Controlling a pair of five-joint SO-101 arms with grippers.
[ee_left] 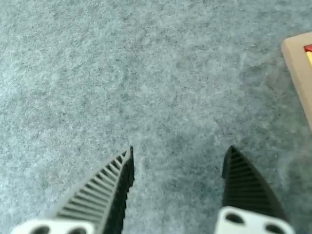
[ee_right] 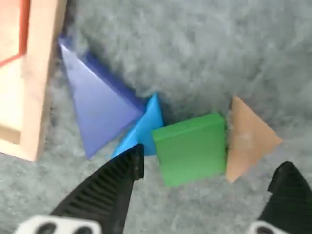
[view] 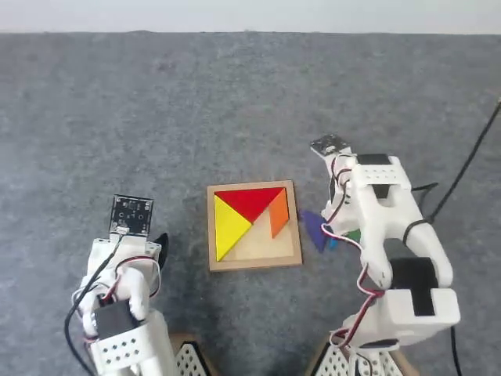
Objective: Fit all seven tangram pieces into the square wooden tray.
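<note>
The square wooden tray (view: 254, 264) lies on a grey felt mat (view: 235, 102) between the two arms, with three tangram pieces already set inside. A red triangle (view: 252, 202) runs along the tray's far edge, a yellow triangle (view: 228, 225) sits against the side nearer the left arm, and an orange parallelogram (view: 279, 213) sits toward the right arm. Four more pieces cluster on the mat just outside the tray, under the right arm. A purple triangle (ee_right: 97, 105) lies just beside the rim, and a small blue triangle (ee_right: 141, 131) touches both it and a green square (ee_right: 192, 148). A tan triangle (ee_right: 246, 139) rests against the square's other side. The right gripper (ee_right: 213, 157) hangs over the green square with its jaws spread wide. The left gripper (ee_left: 180, 148), jaws likewise apart and empty, hovers over bare mat beside the tray's corner.
</note>
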